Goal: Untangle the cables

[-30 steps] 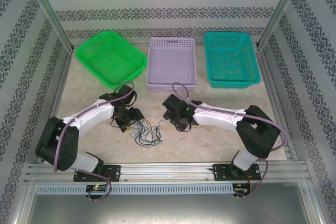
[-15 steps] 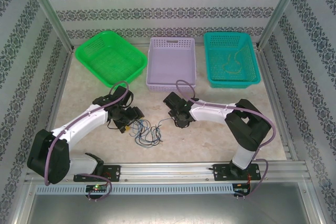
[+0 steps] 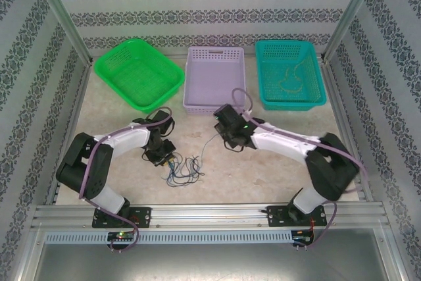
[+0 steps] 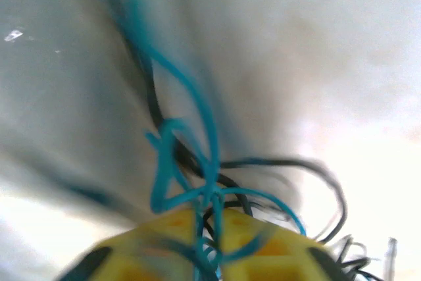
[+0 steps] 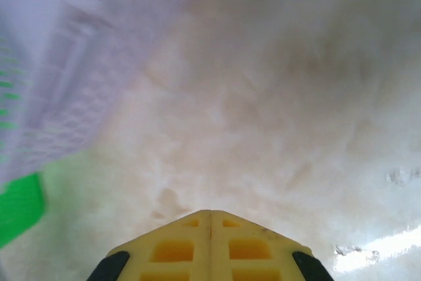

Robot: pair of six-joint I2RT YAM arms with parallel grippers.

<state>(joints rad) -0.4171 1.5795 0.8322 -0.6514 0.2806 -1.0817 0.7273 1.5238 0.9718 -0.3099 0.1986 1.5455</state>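
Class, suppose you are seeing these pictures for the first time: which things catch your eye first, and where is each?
A green basket, a lilac basket and a teal basket line the far edge of the table, left to right. Nearer, mid-table, lies a small tangle of thin cables. In the left wrist view the left gripper is shut on blue and dark strands.

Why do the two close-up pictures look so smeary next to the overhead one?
Left wrist: the cables sit too close to the lens, so they smear, with bright washout at lower right. Right wrist: the lavender basket is a soft blur; glare streaks the table. Top external: sharp, evenly lit.
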